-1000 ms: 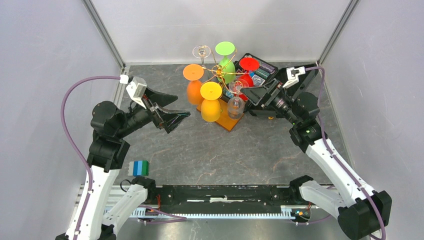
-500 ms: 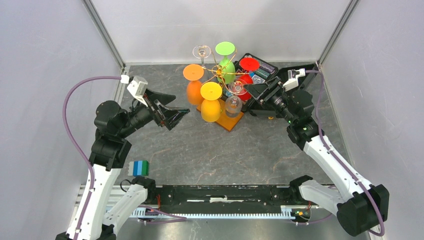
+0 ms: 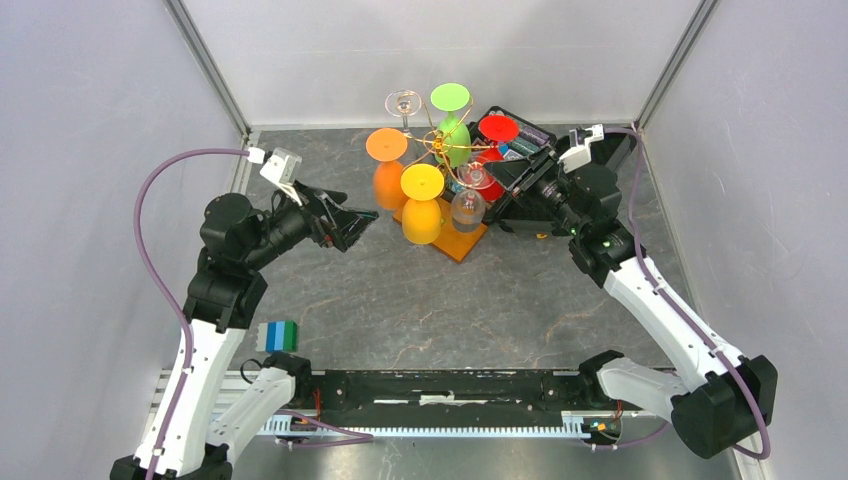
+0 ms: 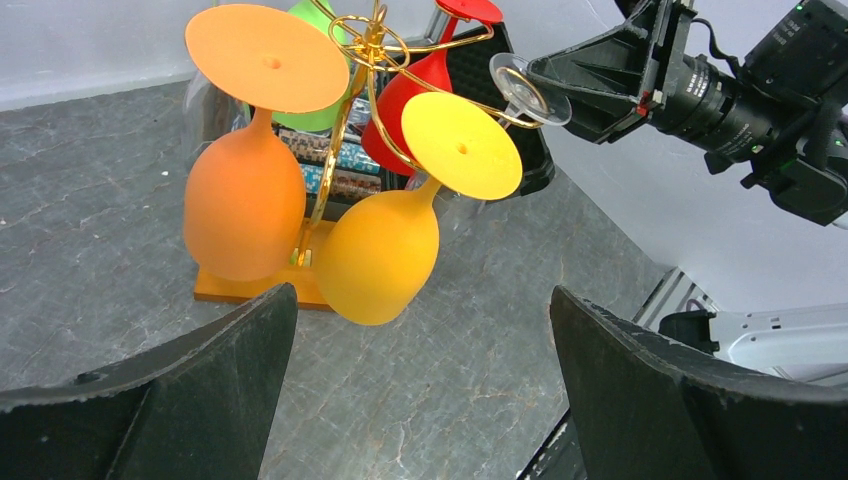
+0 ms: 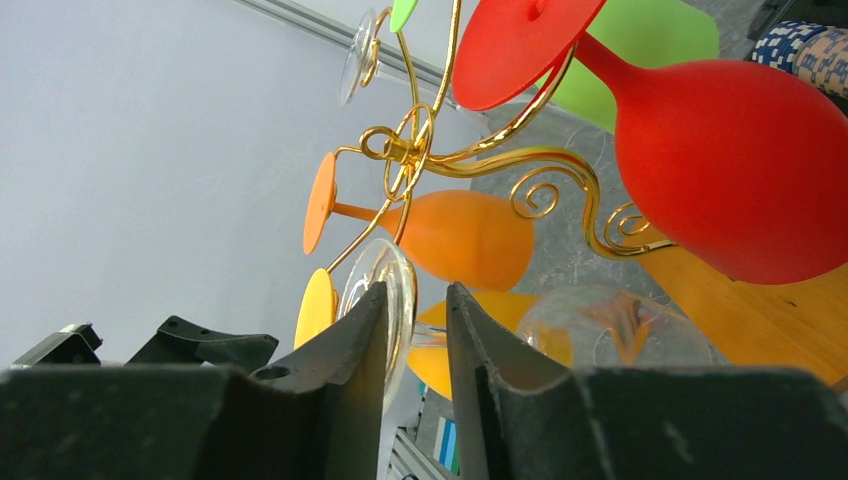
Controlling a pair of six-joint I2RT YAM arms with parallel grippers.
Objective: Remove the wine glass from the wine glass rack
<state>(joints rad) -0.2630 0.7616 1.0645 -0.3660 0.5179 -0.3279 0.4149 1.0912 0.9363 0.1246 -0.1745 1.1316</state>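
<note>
Right claw [image 5: 414,300]: fingers a narrow slit apart, foot rim of the clear wine glass [image 5: 388,285] right at the tips. Can't tell if pinched; the stem runs behind one finger. The bowl is just beyond, hanging upside down on the wine glass rack [image 5: 400,148].

Left claw [image 4: 422,296]: spread wide, empty, rack well ahead on the table [image 4: 90,200].

Count: one rack, six glasses. They are the wine glass, a second clear glass [image 3: 404,102], orange glass [image 4: 245,195], yellow glass [image 4: 380,255], green glass [image 3: 450,97] and red glass [image 5: 730,170].
</note>
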